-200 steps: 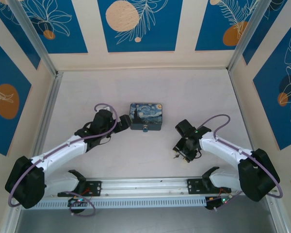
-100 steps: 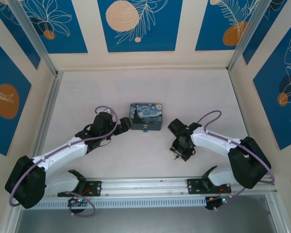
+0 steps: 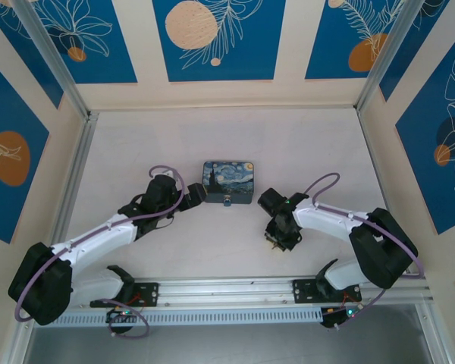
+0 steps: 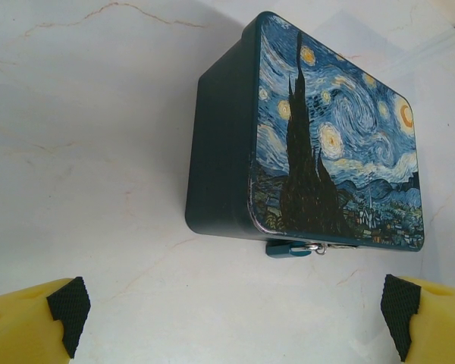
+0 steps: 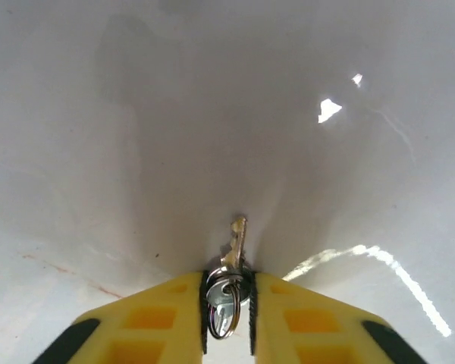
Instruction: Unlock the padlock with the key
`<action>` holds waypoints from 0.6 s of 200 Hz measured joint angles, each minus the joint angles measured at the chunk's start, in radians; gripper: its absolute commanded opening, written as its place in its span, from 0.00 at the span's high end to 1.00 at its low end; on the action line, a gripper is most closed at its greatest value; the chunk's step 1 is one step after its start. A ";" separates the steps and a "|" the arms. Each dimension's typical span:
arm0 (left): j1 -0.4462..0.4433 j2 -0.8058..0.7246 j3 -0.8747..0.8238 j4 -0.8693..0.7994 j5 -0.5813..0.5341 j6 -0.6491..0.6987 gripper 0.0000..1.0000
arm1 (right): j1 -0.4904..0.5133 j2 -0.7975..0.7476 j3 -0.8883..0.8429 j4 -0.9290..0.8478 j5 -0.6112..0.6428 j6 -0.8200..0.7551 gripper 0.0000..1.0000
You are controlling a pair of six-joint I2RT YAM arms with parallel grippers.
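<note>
- White marbled table (image 3: 212,136) carries everything.
- Dark blue box (image 3: 228,181) with a swirling starry print lies flat near the table's middle.
- Left gripper (image 4: 233,315) sits just left of the box, fingers spread wide, holding nothing.
- Right gripper (image 5: 227,303), right of the box and apart from it, is clamped on the key (image 5: 235,243).
- Padlock (image 4: 288,248), tiny and dark bluish, hangs at the box's near side.
- Key, on a small ring, pokes out between the yellow fingers.
</note>
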 measured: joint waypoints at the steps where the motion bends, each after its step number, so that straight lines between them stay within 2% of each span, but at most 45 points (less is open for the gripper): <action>1: 0.000 0.000 0.000 0.000 0.000 0.000 0.00 | 0.000 0.000 0.000 0.000 0.000 -0.002 0.91; 11: 0.000 0.000 0.000 0.000 0.000 0.000 0.00 | 0.002 -0.006 0.001 0.000 0.000 -0.010 1.00; 72: 0.000 -0.002 0.021 -0.058 0.008 0.013 0.00 | 0.030 -0.060 -0.010 0.008 0.008 -0.072 1.00; 120: 0.000 -0.044 0.093 -0.159 -0.043 0.043 0.00 | 0.031 -0.266 -0.025 0.050 0.007 -0.194 1.00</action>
